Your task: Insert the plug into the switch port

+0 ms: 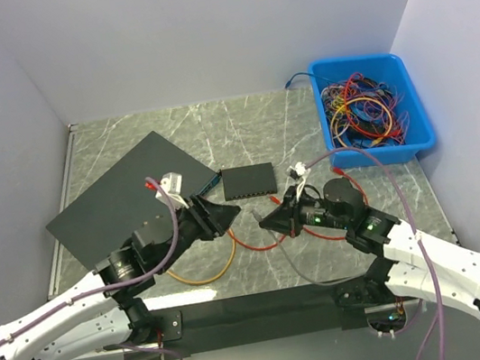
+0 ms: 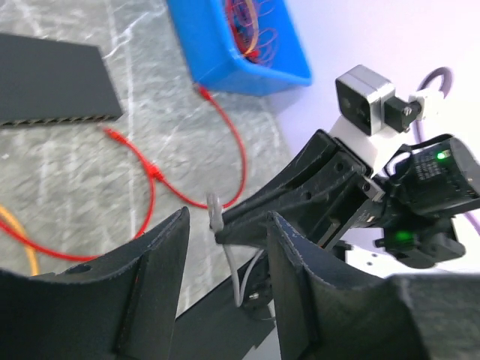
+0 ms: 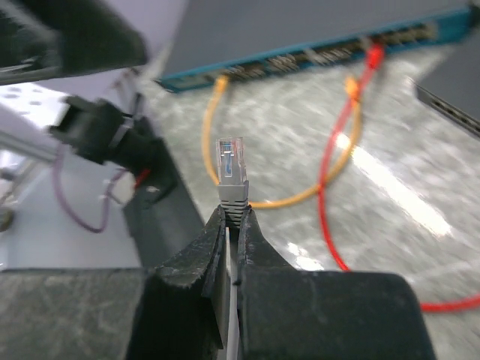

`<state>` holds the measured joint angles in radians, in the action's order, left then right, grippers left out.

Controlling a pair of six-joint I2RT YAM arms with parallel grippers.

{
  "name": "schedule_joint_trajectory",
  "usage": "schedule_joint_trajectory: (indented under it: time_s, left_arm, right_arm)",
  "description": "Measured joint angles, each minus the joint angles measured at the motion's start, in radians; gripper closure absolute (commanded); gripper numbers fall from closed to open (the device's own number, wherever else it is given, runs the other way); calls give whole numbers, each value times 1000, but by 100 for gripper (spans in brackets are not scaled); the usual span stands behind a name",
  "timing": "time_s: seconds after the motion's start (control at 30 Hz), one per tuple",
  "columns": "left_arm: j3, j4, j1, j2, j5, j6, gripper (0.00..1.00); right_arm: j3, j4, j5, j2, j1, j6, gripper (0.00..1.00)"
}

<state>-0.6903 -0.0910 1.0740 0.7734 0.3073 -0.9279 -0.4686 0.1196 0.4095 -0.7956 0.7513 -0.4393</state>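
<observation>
Two grippers face each other tip to tip in the top view, just in front of the switch [image 1: 247,181], which lies near the middle of the table [image 1: 258,122]. The left gripper [image 1: 230,214] reaches in from beside a large dark device with ports along its edge, the right gripper [image 1: 271,221] from the side of the blue bin [image 1: 370,109] of spare cables. A red cable [image 1: 264,245] and an orange cable [image 1: 203,282] loop on the table near the switch. The right gripper carries a grey cable, with its plug at the tips.

From the left wrist, that gripper's fingers [image 2: 150,292] stand apart with nothing clamped. In the gap between them shows the right gripper's tip with a grey plug [image 2: 215,212] sticking out. Whether the plug sits between the left fingers or beyond them I cannot tell.

From the right wrist, the right gripper is pinched shut on the grey boot just under the plug, so the clear connector stands upright above its tips. It is in the air, well apart from the switch, and the orange and red cables already sit in ports of the large dark device.

Judging from this, the plug is secured but nothing is inserted. Lining it up with a free port and pushing it home are all left.
</observation>
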Motion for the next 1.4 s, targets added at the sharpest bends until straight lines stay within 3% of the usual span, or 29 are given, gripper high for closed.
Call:
schedule_joint_trajectory:
  time_s: [0.57, 0.67, 0.77, 0.87, 0.93, 1.07, 1.23, 1.4]
  left_arm:
    - [33, 128, 0, 78, -89, 10, 53]
    - [33, 142, 0, 89, -103, 9, 59]
    - [34, 156, 0, 94, -108, 8, 71]
    - [35, 158, -1, 99, -107, 7, 92]
    - [35, 162, -3, 103, -107, 6, 96]
    - [35, 164, -3, 110, -109, 6, 94]
    - [35, 192, -3, 110, -111, 0, 82]
    - [35, 193, -3, 113, -108, -1, 85]
  right_arm:
    - [0, 128, 63, 0, 68, -39, 100]
    - [0, 140, 63, -5, 74, -42, 100]
    - [0, 150, 63, -13, 80, -43, 100]
    - [0, 155, 57, -14, 88, -43, 100]
    - [2, 154, 43, -14, 93, -43, 100]
    - [27, 158, -5, 19, 104, -54, 100]
    - [33, 158, -50, 59, 110, -61, 100]
    - [33, 158, -59, 57, 113, -63, 100]
